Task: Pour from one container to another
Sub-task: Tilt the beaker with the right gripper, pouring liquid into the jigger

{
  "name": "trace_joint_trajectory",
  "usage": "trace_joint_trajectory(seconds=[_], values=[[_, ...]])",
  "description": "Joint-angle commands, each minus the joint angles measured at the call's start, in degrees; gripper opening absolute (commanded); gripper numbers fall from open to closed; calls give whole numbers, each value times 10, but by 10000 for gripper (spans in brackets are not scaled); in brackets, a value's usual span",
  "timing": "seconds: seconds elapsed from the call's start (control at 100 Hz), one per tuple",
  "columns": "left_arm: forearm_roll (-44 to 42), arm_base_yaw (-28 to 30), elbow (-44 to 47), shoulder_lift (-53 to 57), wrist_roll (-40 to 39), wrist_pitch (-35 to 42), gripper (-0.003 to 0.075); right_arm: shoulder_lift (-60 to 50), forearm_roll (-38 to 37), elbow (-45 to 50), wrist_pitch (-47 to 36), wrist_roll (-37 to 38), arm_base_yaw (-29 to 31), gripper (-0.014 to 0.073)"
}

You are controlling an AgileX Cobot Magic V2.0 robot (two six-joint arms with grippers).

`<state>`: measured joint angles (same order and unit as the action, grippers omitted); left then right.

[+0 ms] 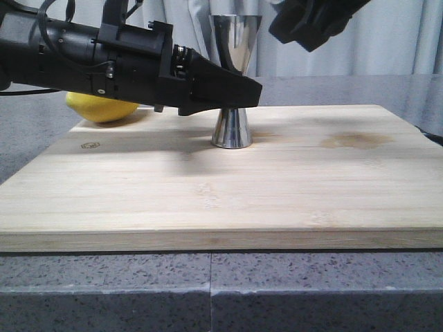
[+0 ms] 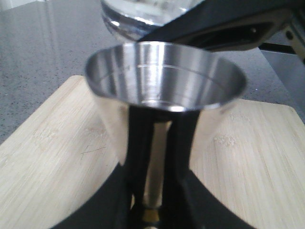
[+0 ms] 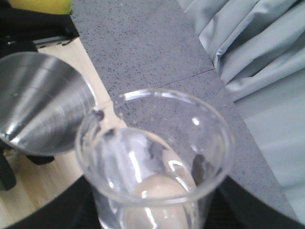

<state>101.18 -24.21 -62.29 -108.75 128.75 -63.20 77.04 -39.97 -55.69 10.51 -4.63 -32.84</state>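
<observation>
The steel jigger (image 1: 233,128) stands upright on the bamboo board (image 1: 208,194). My left gripper (image 1: 239,91) is shut on its narrow waist. In the left wrist view the black fingers (image 2: 138,157) flank the stem below the open top cup of the jigger (image 2: 164,71). The clear glass beaker (image 3: 155,162) sits in my right gripper (image 3: 157,212), which is shut on it, its lip close to the rim of the jigger (image 3: 38,109). The beaker (image 2: 138,16) hangs just above the jigger's far rim. My right gripper (image 1: 311,21) is high at the right; the beaker does not show in the front view.
A yellow lemon (image 1: 104,109) lies at the board's back left corner, behind my left arm (image 1: 83,59). A darker stain (image 1: 356,140) marks the board at the right. Grey speckled counter (image 1: 208,290) surrounds the board, with curtains (image 3: 267,62) behind.
</observation>
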Motion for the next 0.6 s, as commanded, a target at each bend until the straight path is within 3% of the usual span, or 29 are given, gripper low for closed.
trace_joint_trajectory(seconds=[0.0,0.59], values=[[33,-5,-14,33,-1,-32,-13,-21,-19,-26,-27,-3,-1,277],[33,-5,-14,33,-1,-32,-13,-1,-94,-50,6,-3,-19,277]])
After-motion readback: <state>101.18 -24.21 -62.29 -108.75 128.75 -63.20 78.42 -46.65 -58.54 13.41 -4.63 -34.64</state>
